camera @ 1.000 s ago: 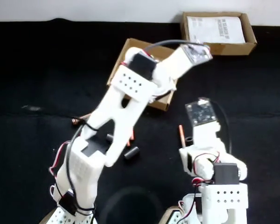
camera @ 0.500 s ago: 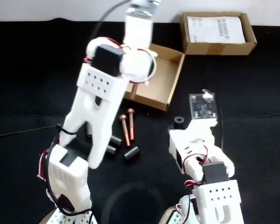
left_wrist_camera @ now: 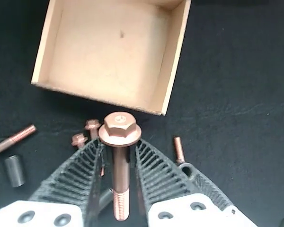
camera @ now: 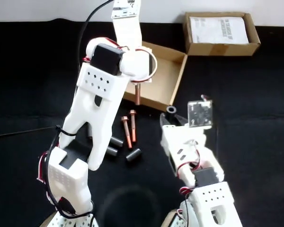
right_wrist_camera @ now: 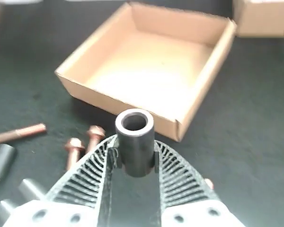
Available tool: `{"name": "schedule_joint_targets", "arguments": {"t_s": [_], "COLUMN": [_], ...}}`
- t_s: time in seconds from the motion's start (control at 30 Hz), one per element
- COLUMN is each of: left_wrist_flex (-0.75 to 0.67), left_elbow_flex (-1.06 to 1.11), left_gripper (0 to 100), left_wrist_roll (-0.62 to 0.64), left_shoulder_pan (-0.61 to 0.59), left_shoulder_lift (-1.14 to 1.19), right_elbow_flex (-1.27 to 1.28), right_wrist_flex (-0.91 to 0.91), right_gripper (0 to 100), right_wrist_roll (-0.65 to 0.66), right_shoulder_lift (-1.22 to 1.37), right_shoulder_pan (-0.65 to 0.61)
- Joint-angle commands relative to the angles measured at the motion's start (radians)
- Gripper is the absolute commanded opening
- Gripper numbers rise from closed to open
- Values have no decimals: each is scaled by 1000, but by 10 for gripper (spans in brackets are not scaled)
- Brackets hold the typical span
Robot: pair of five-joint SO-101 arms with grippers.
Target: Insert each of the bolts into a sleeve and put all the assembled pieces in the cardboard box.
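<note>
Your left gripper (left_wrist_camera: 118, 144) is clamped on a copper bolt (left_wrist_camera: 119, 128): the hexagonal head sits at the fingertip end and the threaded shank runs back between the two ribbed fingers (left_wrist_camera: 154, 172). In the high view, that bolt hangs just above the near wall of the open cardboard box (camera: 179, 85), which lies toward the middle of the far edge of the black tabletop (camera: 255, 94). Your right gripper (right_wrist_camera: 134, 147) is closed around a dark metal sleeve (right_wrist_camera: 135, 142), held upright with its open bore showing, near the middle of the tabletop and just short of the box's near right corner. The bolt and the sleeve are apart. Two loose bolts (camera: 128, 127) lie side by side near the middle of the tabletop, with three loose sleeves (camera: 134, 155) just nearer the front edge. A second box (camera: 222, 47) with a printed sheet in it sits by the far right corner.
</note>
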Motion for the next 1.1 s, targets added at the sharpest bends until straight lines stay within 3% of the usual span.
{"name": "schedule_joint_targets", "arguments": {"t_s": [0.0, 0.33, 0.73, 1.07], "left_wrist_flex": [-61, -215, -74, -89], "left_elbow_flex": [-2, -1, -1, -1], "left_gripper": [8, 7, 7, 7], "left_wrist_roll": [6, -61, -112, -114], "left_shoulder_pan": [2, 51, 119, 4], "left_shoulder_lift": [-64, -59, -360, -598], "right_elbow_flex": [45, 128, 130, 130], "right_wrist_flex": [-154, -260, -255, -254], "right_gripper": [6, 6, 6, 6], "right_wrist_roll": [-8, -8, -8, -8], "right_shoulder_lift": [-19, -15, -15, -13], "right_shoulder_pan": [-56, -88, -84, -87]}}
